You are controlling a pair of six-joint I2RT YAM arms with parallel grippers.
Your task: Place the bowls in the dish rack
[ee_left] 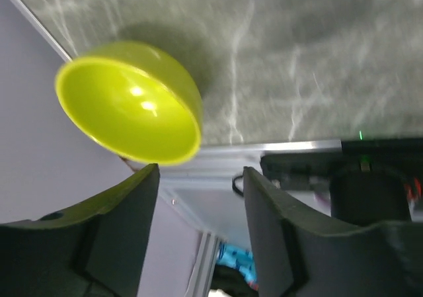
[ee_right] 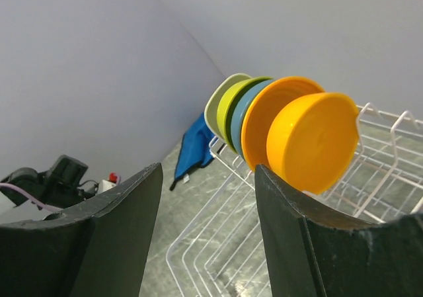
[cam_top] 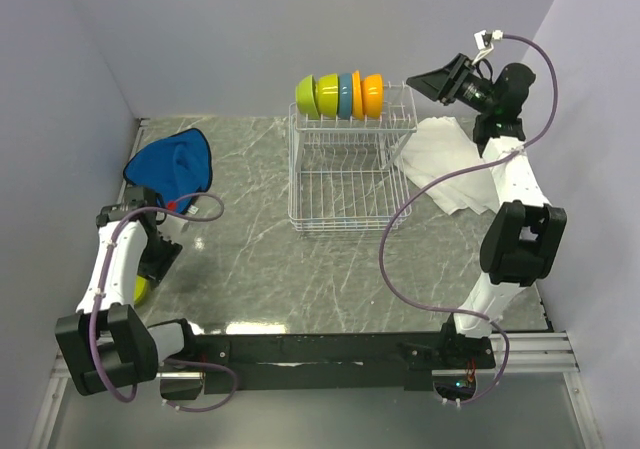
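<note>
While two lime green bowls, the light blue bowl and two orange bowls are standing on edge in the raised slots of the dish rack, the third lime green bowl is lying tipped on the table beside the left wall, just past the left gripper. Its jaws are sitting apart, gripping nothing. The right gripper is hovering near the orange bowl at the row's right end, jaws likewise spread, nothing between them.

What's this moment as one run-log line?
white wire dish rack: five glossy plastic bowls slotted | left gripper: open, facing loose lime green plastic bowl | right gripper: open, empty
</note>
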